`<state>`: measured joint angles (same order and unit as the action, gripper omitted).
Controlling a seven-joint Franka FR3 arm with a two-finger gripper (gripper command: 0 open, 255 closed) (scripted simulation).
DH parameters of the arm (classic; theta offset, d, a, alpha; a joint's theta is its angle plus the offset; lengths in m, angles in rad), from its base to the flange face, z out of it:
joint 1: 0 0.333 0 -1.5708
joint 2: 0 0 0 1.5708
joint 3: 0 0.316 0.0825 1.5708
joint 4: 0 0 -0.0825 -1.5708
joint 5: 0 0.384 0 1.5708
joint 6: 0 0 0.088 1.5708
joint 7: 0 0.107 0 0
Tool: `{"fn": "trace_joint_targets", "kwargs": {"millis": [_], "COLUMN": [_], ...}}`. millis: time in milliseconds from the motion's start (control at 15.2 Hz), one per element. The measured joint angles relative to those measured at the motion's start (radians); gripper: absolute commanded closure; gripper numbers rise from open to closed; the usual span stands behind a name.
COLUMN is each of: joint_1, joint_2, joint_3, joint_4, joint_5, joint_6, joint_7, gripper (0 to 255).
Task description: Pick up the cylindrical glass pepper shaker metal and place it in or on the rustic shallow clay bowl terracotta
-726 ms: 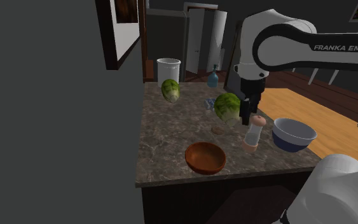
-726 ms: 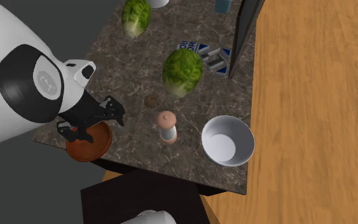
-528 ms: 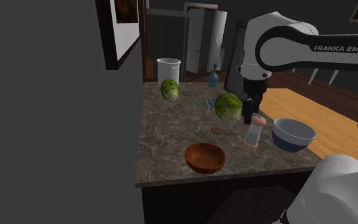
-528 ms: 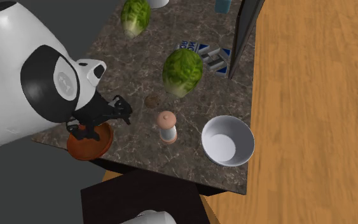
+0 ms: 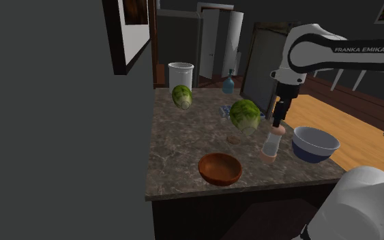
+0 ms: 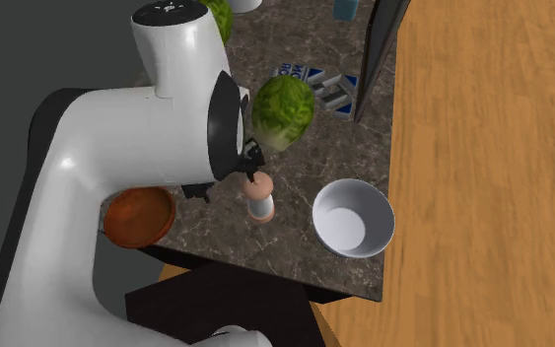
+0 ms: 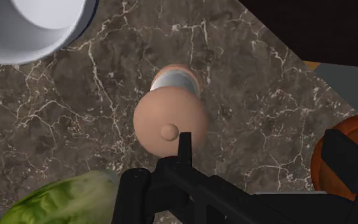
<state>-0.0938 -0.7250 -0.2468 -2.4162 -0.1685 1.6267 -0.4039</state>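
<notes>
Gripper hangs just above pepper shaker, fingers spread wide, not touching it; terracotta bowl near shaker; lettuce head just beside shaker.

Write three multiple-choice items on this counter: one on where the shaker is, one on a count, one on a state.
1. Where is the shaker?
A) inside the brown bowl
B) on the counter, between the brown bowl and the white bowl
C) inside the white bowl

2. How many green lettuce heads lie on the counter?
A) one
B) four
C) two

3. How does the shaker stand?
A) upright
B) on its side
C) upside down

Key:
1 B: the shoulder view shows it on the stone between the two bowls.
2 C: one lies near the white canister, one beside the shaker.
3 A: its rounded cap points up at the hand above it.
</notes>
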Motion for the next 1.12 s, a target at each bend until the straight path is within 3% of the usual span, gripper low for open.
{"fn": "trace_joint_targets", "kwargs": {"millis": [396,1122], "joint_1": [-0.024,-0.03], "joint_2": [0.075,0.079], "joint_3": [-0.179,-0.204], "joint_4": [0.016,-0.079], "joint_5": [-0.006,-0.017], "joint_6": [0.083,0.182], "joint_7": [-0.162,-0.17], "gripper": [0,0]}}
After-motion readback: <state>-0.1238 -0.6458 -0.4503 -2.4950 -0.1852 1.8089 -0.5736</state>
